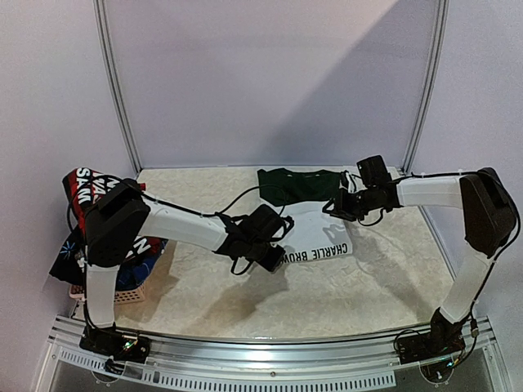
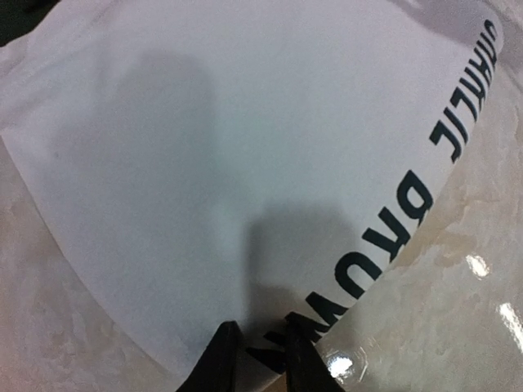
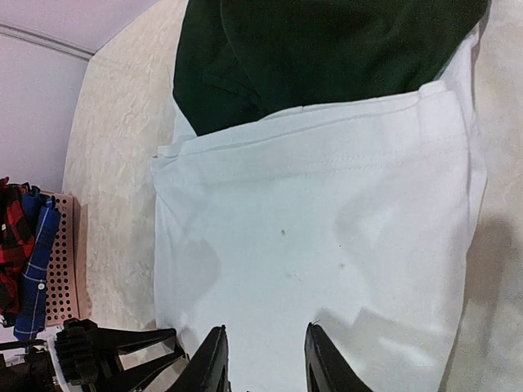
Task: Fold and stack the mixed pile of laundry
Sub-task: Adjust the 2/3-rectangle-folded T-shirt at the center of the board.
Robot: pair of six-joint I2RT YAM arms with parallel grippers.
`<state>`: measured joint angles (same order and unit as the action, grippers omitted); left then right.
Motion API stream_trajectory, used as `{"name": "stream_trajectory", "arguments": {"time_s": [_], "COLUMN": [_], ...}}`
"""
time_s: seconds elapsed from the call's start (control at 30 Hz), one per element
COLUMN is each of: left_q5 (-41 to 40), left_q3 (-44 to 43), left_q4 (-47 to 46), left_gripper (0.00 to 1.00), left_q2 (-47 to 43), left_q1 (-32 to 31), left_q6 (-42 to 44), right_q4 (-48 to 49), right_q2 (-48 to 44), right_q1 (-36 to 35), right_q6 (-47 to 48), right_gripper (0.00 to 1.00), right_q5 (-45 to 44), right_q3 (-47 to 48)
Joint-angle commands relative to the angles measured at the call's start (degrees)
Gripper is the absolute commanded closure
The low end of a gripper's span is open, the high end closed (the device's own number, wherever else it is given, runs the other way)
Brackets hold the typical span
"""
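Observation:
A white T-shirt (image 1: 315,233) with a dark green top part (image 1: 298,186) and dark lettering lies partly folded on the table. My left gripper (image 1: 278,249) is at its near-left edge. In the left wrist view its jaws (image 2: 261,359) stand slightly apart at the lettered hem (image 2: 384,237). My right gripper (image 1: 333,206) hovers over the shirt's right side, and its fingers (image 3: 265,359) stand apart over flat white cloth (image 3: 327,237). The rest of the mixed laundry pile (image 1: 90,192), red-black plaid with white letters and blue pieces, is heaped at the far left.
A small pinkish woven basket (image 1: 122,290) stands at the left table edge under the heap, and it also shows in the right wrist view as the basket (image 3: 61,269). Metal frame posts (image 1: 114,82) and a pale wall stand behind the marbled tabletop (image 1: 384,269).

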<state>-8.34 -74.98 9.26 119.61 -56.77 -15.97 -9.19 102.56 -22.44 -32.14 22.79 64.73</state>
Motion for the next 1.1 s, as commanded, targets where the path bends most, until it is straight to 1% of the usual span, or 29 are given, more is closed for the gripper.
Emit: {"name": "stream_trajectory", "arguments": {"time_s": [0.0,0.27,0.43,0.57,0.8,0.9,1.03,1.07], "left_q5": [-1.49,-2.28,-2.21,-2.15,-2.52,-3.22,-3.77,-3.77], "left_q3": [2.44,5.66,6.99,8.72,12.47,14.07,15.02,15.04], "left_q4": [0.41,-1.19,-1.63,-2.45,-4.16,-4.57,-4.32,-4.19], "left_gripper": [0.79,0.79,0.79,0.74,0.61,0.53,0.47,0.47], "left_q2": [-0.85,-2.04,-3.64,-5.94,-11.55,-13.80,-15.08,-15.15], "left_q1": [-0.62,-0.66,-0.63,-0.63,-0.65,-0.62,-0.62,-0.62], "left_q6": [-0.59,-1.34,-1.34,-1.14,-0.88,-1.12,-2.10,-2.42], "right_q4": [1.15,-0.63,-3.18,-5.67,-11.06,-13.17,-15.59,-16.07], "right_q2": [3.19,4.64,2.97,0.63,-4.99,-8.28,-12.13,-12.59], "right_q1": [-0.88,-1.44,-2.40,-3.45,-3.65,-3.67,-3.67,-3.67], "right_q6": [-1.21,-2.56,-3.02,-2.75,-1.70,-1.13,-0.16,0.08], "right_gripper": [0.68,0.70,0.71,0.72,0.72,0.66,0.48,0.45], "right_q5": [1.26,0.02,-1.21,-2.39,-4.92,-5.42,-5.31,-5.11], "right_q3": [-1.02,-2.90,-3.65,-3.75,-6.40,-7.81,-10.25,-10.89]}}
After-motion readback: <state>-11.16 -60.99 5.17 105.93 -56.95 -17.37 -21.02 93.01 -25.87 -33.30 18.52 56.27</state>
